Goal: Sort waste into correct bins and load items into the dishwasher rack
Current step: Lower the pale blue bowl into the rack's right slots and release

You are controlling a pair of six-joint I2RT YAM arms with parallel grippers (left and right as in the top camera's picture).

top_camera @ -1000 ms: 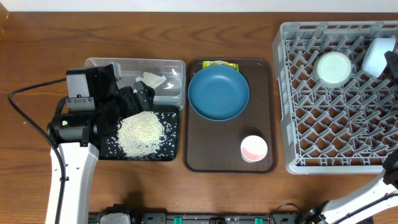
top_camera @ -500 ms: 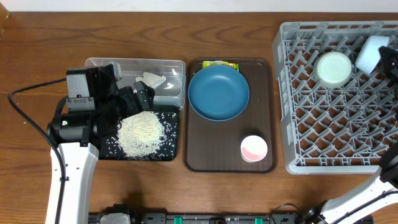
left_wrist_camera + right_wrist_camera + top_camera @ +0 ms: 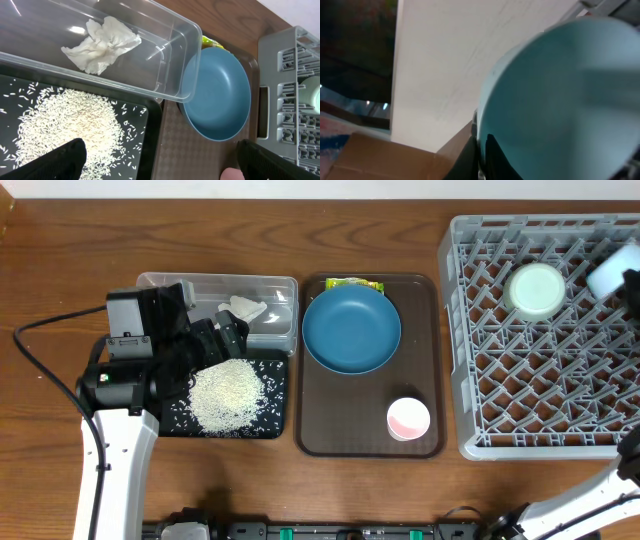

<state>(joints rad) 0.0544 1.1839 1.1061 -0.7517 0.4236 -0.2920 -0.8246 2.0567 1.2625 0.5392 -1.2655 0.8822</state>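
Observation:
My right gripper [image 3: 482,137] is shut on the rim of the small light-blue bowl [image 3: 560,100], which hangs tilted over the far right corner of the dishwasher rack [image 3: 540,380]; the bowl [image 3: 610,275] is cut by the frame edge. The mint-white bowl [image 3: 536,288] sits in the rack beside it. My left gripper [image 3: 161,160] is open and empty above the black tray [image 3: 275,395], which holds the rice [image 3: 70,125]. The tissue [image 3: 100,44] lies in the clear tub [image 3: 170,75]. The blue plate [image 3: 351,330], pink cup [image 3: 408,418] and wrapper [image 3: 353,283] rest on the brown tray [image 3: 340,420].
The clear tub and the black tray stand one behind the other left of the brown tray. The rack fills the right side of the table. The left arm's body [image 3: 125,370] stands over the table's left part, with bare wood around it.
The light-blue bowl in my right gripper swung a little left over the rack, then came back right toward the frame edge. The left arm has not moved.

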